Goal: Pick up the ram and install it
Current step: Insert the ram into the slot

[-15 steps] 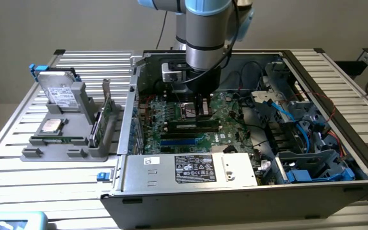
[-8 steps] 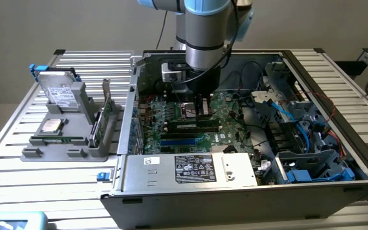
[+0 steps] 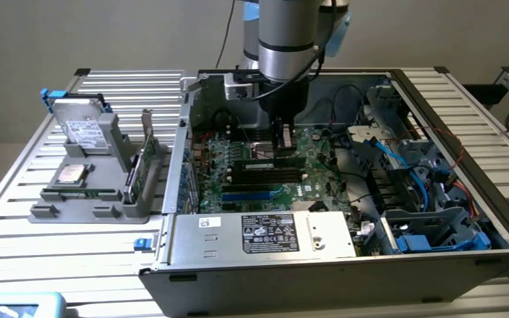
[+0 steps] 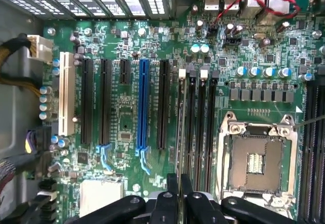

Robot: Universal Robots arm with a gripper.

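Green ram (image 4: 181,132) edge-on between the fingers (image 4: 173,191)

Glossy black gripper (image 4: 179,179), matt metal case (image 3: 325,285)

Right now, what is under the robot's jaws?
A thin memory stick, edge-on, along one of the black slots on the green circuit board. The jaws pinch and cover its near end; whether it is pushed fully home cannot be seen.

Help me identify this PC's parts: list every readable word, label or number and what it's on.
None can be read.
White label on the silver box: print too small.
Label on the drive: blurred.
Markings on the motherboard: too small.
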